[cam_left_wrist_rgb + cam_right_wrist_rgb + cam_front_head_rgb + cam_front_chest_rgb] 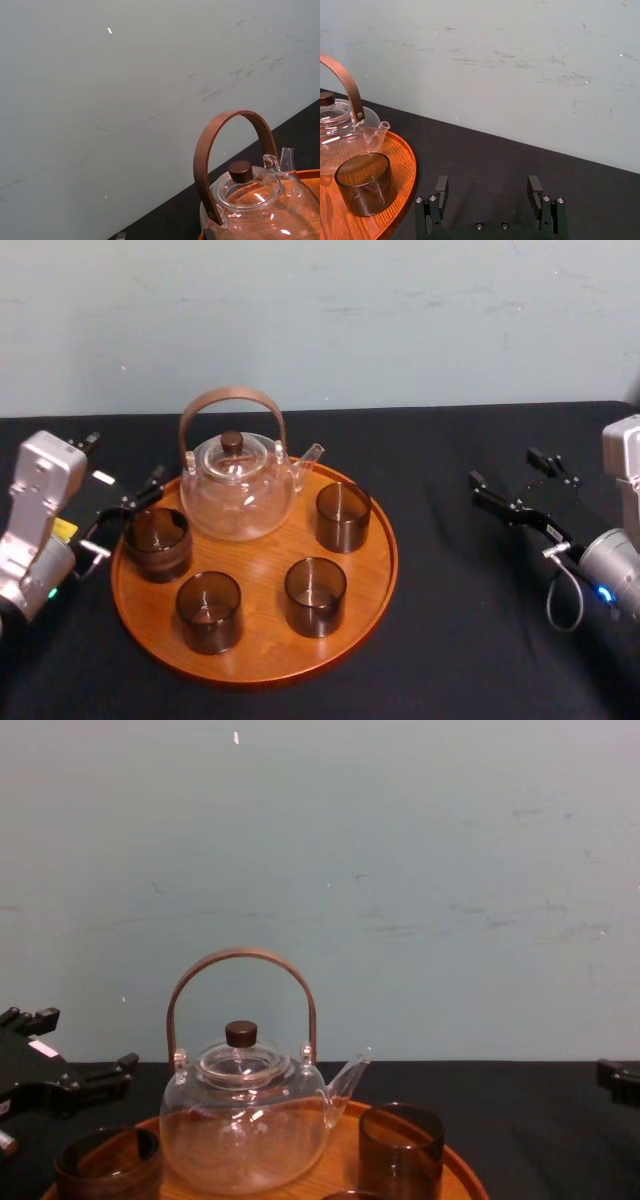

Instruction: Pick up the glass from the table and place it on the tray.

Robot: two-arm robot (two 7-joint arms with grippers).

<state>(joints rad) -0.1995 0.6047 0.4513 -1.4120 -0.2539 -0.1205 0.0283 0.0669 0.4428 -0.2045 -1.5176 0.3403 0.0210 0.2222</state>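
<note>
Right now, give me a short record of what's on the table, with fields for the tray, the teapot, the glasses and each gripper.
tray: round, wooden, resting on the black table
teapot: clear glass, at the back of the tray
glasses: four dark ones, all on the tray: left, front left, front right, back right
left gripper: open, at the tray's left edge beside the left glass, holding nothing
right gripper: open, empty, over the table to the right of the tray

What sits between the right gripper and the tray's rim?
Nothing but bare table between right gripper and tray; the right wrist view shows it.
</note>
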